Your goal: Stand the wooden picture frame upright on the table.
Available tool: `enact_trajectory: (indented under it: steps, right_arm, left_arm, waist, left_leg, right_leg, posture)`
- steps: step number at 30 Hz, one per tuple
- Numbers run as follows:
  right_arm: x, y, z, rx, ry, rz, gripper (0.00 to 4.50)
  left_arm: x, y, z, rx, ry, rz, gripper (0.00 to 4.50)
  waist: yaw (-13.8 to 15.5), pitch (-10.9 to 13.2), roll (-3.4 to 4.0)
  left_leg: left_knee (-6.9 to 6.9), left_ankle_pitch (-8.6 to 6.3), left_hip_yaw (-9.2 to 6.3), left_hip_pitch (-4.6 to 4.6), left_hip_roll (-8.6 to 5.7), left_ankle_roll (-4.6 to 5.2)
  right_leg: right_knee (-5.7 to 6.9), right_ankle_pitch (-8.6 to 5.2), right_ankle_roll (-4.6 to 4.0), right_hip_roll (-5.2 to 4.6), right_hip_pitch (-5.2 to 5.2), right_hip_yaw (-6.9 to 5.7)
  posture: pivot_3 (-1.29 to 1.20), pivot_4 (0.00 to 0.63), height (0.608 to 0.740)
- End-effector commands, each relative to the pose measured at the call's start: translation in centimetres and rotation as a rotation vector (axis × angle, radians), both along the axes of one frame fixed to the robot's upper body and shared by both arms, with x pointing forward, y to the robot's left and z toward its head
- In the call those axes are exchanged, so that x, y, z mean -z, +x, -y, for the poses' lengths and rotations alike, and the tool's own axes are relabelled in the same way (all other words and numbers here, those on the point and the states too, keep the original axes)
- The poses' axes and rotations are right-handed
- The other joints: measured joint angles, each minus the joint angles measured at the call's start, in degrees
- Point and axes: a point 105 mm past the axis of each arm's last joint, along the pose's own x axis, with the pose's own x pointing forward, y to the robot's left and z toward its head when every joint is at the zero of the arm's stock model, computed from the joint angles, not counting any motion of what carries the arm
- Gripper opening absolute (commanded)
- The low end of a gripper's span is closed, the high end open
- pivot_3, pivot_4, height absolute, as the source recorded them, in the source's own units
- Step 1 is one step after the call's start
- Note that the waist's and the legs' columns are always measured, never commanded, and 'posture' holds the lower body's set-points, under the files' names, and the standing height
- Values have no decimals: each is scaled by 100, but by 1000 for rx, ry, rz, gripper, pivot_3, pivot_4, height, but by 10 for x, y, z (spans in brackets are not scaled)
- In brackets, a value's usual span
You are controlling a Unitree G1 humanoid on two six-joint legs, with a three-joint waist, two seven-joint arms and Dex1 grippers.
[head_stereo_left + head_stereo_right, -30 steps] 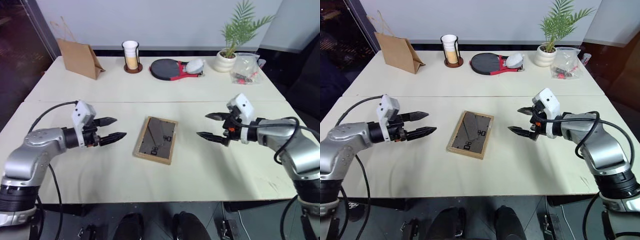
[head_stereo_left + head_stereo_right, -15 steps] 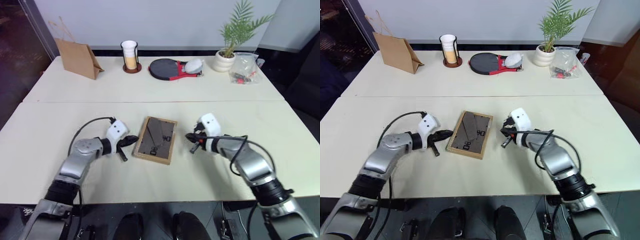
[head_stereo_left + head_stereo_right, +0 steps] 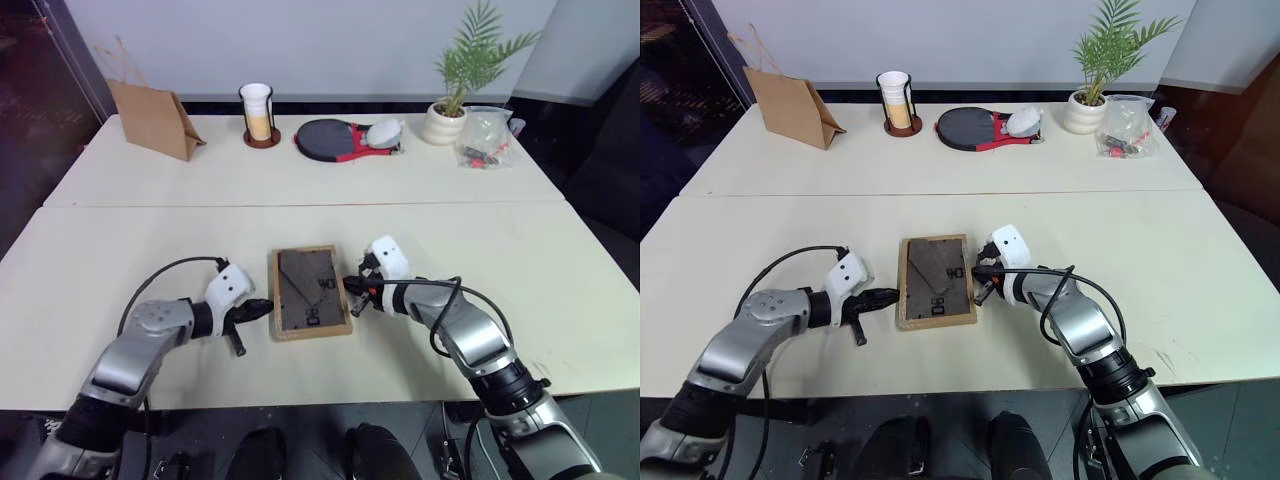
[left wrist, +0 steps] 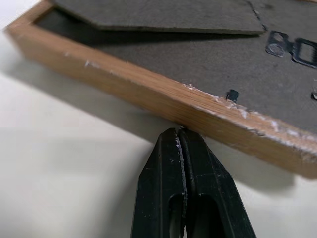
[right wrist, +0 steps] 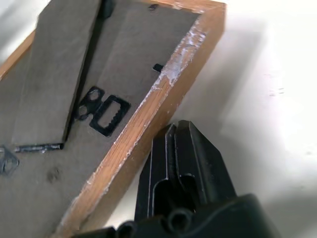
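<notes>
Left eye view: cup (image 3: pixel 258 104) in holder (image 3: pixel 262 136)

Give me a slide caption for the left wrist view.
Shut left claw meeting the wooden edge of the face-down picture frame on the table.

paper bag (image 3: pixel 152 118) | cup stack in holder (image 3: pixel 259 114) | paddle (image 3: pixel 335 138) | potted plant (image 3: pixel 446 118) | plastic bag (image 3: pixel 487 138)

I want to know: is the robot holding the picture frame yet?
No. Both grippers, left and right, are shut with their tips against the picture frame's side edges.
</notes>
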Motion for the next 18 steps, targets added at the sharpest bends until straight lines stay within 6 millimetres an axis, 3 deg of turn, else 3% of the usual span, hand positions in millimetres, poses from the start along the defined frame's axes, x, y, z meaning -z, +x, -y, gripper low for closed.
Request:
enact_trajectory:
  steps: [1, 5, 9, 13, 18]
  right_arm:
    - [0, -15, -16, -80, 13, -19, 40]
    - [-3, -13, -6, -66, -33, 8, 40]
    - [-15, -11, 14, -41, -71, 43, 40]
    - [-21, -21, 23, -69, -100, 40, 0]
    - [-14, -36, 21, -116, -118, 9, 0]
  left_arm:
    - [-1, -8, 3, 18, -3, -15, 20]
    - [-2, -4, -10, -29, 13, -20, 20]
    - [-16, -10, -24, -28, -50, -101, 20]
    - [-28, -21, -31, -20, -161, -256, 1232]
    - [-39, -31, -25, -54, -382, -495, 3777]
  waist:
    - [8, -2, 0]
    - [9, -4, -1]
    - [12, -3, -1]
    - [26, -3, -1]
    - [32, -2, -2]
  left_leg:
    - [0, 0, 0, 0, 0, 0]
    - [1, 0, 0, 2, -3, 0]
    - [-1, 0, -1, 0, -5, 0]
    - [-1, 0, -2, -3, -3, 0]
    - [0, 0, -6, -4, -1, 0]
  right_leg:
    - [0, 0, 0, 0, 1, 0]
    - [0, 0, -1, 0, 2, 0]
    - [-1, 0, -1, 3, -1, -1]
    - [-2, -1, -1, 3, -3, -1]
    - [-5, -1, -1, 2, 0, -2]
  posture:
    - [0, 150, 740]
    - [0, 150, 740]
    - [0, 150, 740]
    - [0, 150, 740]
    - [0, 150, 740]
